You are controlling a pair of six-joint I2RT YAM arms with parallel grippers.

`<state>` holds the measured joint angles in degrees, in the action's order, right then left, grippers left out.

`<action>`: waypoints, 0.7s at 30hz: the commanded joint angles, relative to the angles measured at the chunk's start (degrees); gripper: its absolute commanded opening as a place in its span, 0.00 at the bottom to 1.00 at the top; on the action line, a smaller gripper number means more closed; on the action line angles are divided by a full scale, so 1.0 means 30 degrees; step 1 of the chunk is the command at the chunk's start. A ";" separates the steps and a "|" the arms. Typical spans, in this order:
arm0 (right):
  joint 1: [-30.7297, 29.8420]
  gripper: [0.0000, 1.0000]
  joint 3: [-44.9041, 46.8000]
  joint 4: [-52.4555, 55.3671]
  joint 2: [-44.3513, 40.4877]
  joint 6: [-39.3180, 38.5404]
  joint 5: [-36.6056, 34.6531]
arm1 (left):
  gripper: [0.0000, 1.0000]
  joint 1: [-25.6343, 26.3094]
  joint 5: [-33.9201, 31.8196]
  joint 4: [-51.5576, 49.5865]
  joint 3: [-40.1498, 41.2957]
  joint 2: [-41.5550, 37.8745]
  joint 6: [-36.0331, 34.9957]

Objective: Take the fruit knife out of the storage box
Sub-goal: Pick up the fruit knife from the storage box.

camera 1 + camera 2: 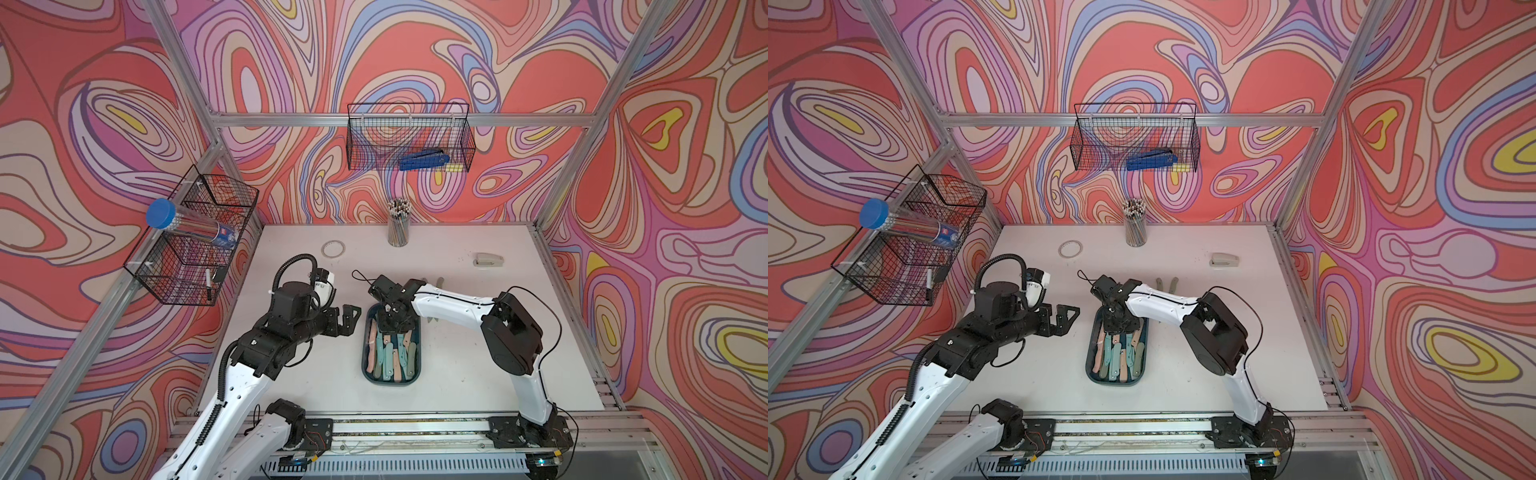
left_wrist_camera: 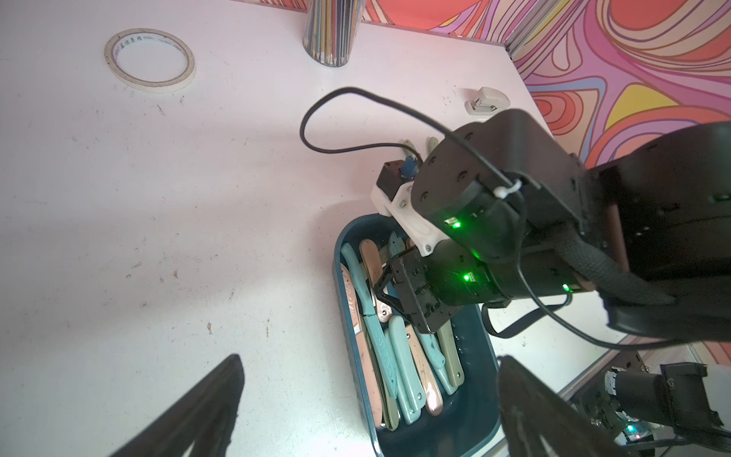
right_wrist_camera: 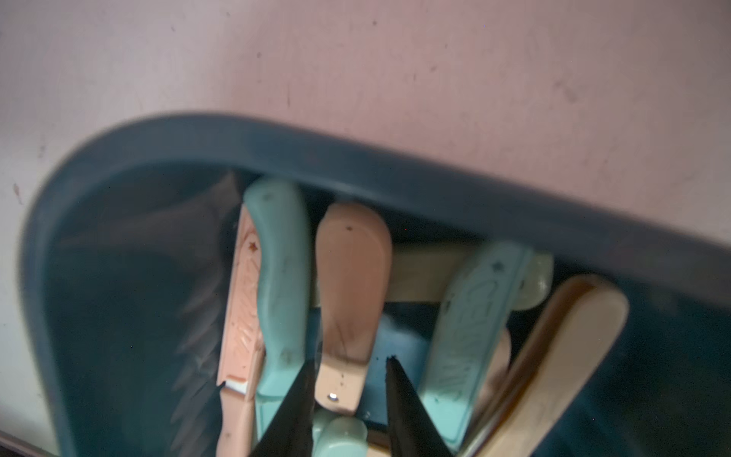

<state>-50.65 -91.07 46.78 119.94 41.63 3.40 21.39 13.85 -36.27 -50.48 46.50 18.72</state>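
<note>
Robot lab cell: aluminium framing (image 1: 291,119), swirl-printed backdrop walls (image 1: 415,50), white table (image 1: 332,395).

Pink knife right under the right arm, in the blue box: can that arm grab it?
Probably yes. The right end effector is down in the box with a finger on each side of the pink knife, and nothing lies over that knife. The jaws have not closed on it yet.

Nothing I can read outright. On the tape roll (image 2: 134,39), print rings the inner core: Chinese characters plus Latin letters, too fine. Raised lettering and stars on the teal knife (image 3: 463,316) and pink knife (image 3: 241,316), blurred. The tube (image 1: 199,232) label is illegible.
</note>
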 commanded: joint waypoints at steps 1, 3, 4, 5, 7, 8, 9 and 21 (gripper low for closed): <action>-0.0020 0.32 0.0008 -0.0253 0.0592 0.0209 -0.0810 | 0.99 0.0080 -0.0018 -0.0270 -0.0030 -0.0032 0.0204; -0.0003 0.32 0.0034 -0.0212 0.0770 0.0136 -0.0971 | 0.99 0.0092 0.0013 -0.0271 -0.0020 0.0012 0.0203; -0.0012 0.32 0.0066 -0.0240 0.0852 0.0129 -0.1055 | 0.99 0.0085 0.0035 -0.0273 -0.0021 -0.0002 0.0205; 0.0002 0.32 0.0117 -0.0362 0.0888 0.0137 -0.1102 | 1.00 0.0090 0.0042 -0.0248 -0.0027 -0.0017 0.0190; 0.0006 0.32 0.0312 -0.0641 0.0969 0.0172 -0.1092 | 0.99 0.0078 0.0071 -0.0244 -0.0020 -0.0057 0.0205; -0.0005 0.32 0.0326 -0.0722 0.1019 0.0212 -0.1131 | 0.99 0.0080 0.0086 -0.0218 -0.0020 -0.0061 0.0205; -0.0018 0.32 0.0304 -0.0762 0.1071 0.0189 -0.1107 | 0.99 0.0098 0.0069 -0.0214 -0.0013 -0.0061 0.0201; -0.0020 0.24 0.0283 -0.0712 0.1373 0.0133 -0.1367 | 0.99 0.0091 0.0101 -0.0231 0.0010 -0.0090 0.0198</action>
<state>-50.65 -90.94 44.73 121.99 41.67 0.60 21.39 13.89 -36.27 -50.48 46.59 18.72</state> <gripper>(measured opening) 0.250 0.994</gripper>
